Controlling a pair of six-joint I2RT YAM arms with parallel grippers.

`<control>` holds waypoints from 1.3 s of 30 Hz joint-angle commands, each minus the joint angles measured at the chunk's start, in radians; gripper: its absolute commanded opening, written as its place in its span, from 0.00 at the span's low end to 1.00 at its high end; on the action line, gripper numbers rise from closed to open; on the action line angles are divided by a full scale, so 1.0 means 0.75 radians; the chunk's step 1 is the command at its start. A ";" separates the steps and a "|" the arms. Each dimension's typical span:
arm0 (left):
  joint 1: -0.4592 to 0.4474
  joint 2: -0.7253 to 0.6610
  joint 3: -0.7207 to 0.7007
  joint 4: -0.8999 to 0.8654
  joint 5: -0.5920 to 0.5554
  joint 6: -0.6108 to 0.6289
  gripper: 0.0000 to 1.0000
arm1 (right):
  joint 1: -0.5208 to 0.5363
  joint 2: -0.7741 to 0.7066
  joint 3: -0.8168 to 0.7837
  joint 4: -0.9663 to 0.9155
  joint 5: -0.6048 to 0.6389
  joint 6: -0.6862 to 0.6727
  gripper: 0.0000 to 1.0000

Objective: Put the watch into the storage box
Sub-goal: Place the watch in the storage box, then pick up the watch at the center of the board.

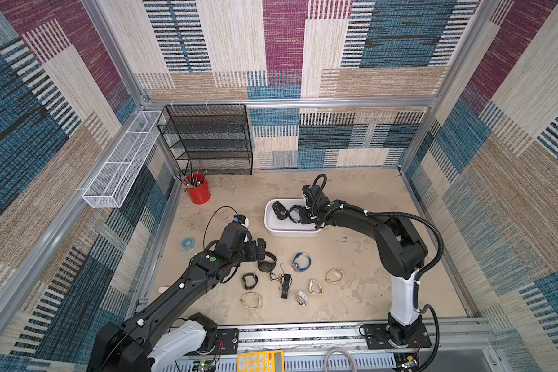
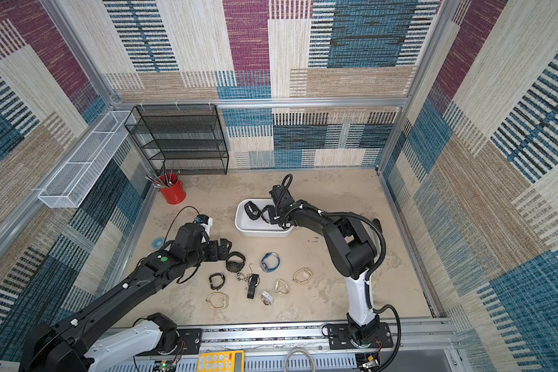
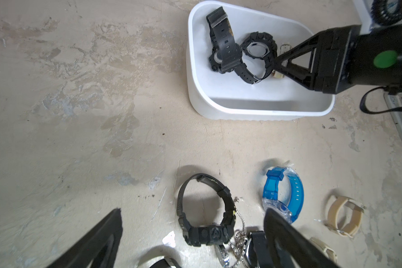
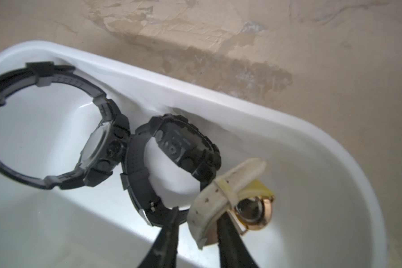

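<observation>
Right hand [image 4: 197, 215] low in box [image 4: 218, 97], jaws part-open beside cream watch [image 4: 218, 192], likely releasing. Left hand [image 3: 193, 210] wide, above black watch [image 3: 207, 234].

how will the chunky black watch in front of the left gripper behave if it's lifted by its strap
The black watch keeps its strap in a round loop unaided, so it is probably springy, not floppy. Its bulky case likely makes it hang case-down. The silver chain lies right beside it and might snag.

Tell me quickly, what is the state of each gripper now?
Left gripper: open, holding nothing.
Right gripper: open inside the storage box, cream-strap watch between its jaws; grip cannot be told.
</observation>
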 commanded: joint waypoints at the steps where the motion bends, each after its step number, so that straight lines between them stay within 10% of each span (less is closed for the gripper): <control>1: 0.002 0.005 -0.004 0.018 -0.027 -0.001 0.96 | 0.000 -0.038 -0.006 0.070 -0.021 0.007 0.49; 16: 0.015 0.115 0.043 0.003 0.018 -0.008 0.95 | 0.000 -0.439 -0.238 0.189 -0.130 0.014 1.00; 39: 0.019 0.342 0.131 -0.176 0.015 0.032 0.73 | 0.001 -0.777 -0.597 0.337 -0.213 0.000 1.00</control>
